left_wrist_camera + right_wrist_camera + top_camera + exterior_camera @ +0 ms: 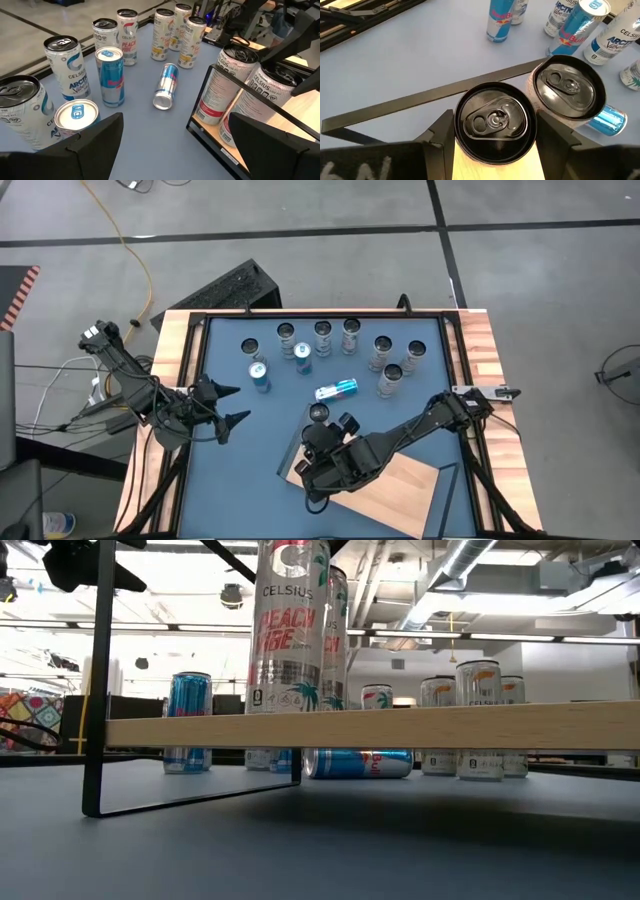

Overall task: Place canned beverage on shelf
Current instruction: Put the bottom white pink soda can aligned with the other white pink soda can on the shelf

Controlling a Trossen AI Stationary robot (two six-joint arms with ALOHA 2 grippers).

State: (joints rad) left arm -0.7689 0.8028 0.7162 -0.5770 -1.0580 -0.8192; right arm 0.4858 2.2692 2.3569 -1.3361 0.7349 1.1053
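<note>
The right gripper is positioned over the light-wood shelf, its fingers clamped on a black-topped Celsius can that is held upright between them on the board. A second Celsius can stands upright on the shelf just beyond one finger, close beside the held can; whether the two touch cannot be told. Beyond both, off the shelf, a blue Red Bull can lies on its side on the blue table, with upright cans grouped farther off. The left gripper is held above the table, well apart from the shelf, its fingers spread wide with nothing between them.
</note>
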